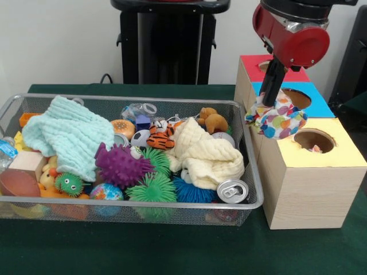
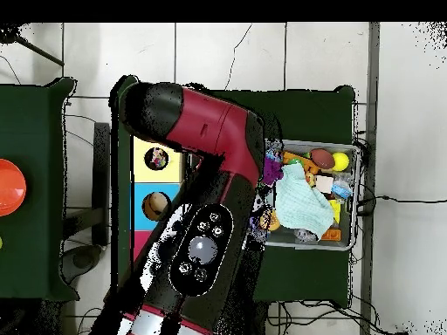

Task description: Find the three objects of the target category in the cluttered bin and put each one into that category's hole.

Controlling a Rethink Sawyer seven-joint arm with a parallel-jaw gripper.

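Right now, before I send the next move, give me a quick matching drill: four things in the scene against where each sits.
Things:
1. Spotted cloth
2. Can
3. Mint cloth
4. Tiger toy

Places:
A. Bin's left part, on the toys
B. Hanging under the gripper, over the box
C. Bin's near right corner
D. Bin's middle, toward the back

Pairs: 1-B, 2-C, 3-A, 4-D
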